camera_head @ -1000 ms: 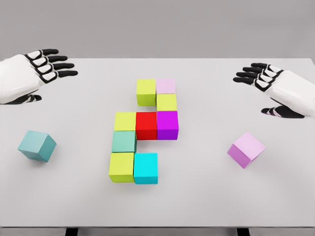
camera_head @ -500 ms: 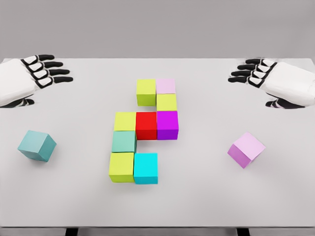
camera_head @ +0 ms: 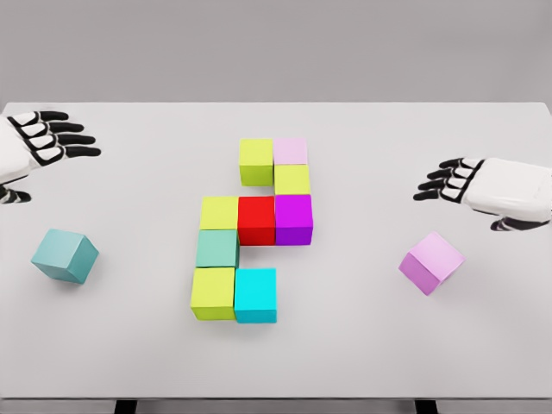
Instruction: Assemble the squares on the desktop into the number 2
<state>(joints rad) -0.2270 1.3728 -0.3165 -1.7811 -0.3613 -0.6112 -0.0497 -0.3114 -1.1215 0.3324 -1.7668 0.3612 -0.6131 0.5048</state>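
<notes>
Both hands have shifted: open right hand [camera_head: 453,181] lowered toward loose lilac cube [camera_head: 431,262]; open left hand [camera_head: 47,138] retreated. I judge grasping comes next.

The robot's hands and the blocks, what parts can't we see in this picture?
- Left hand, head view: the wrist and arm are cut off by the left edge.
- Right hand, head view: the arm is cut off by the right edge.
- Table, head view: its legs are cut off by the bottom edge.
- Red cube: neighbouring cubes hide its sides.
</notes>
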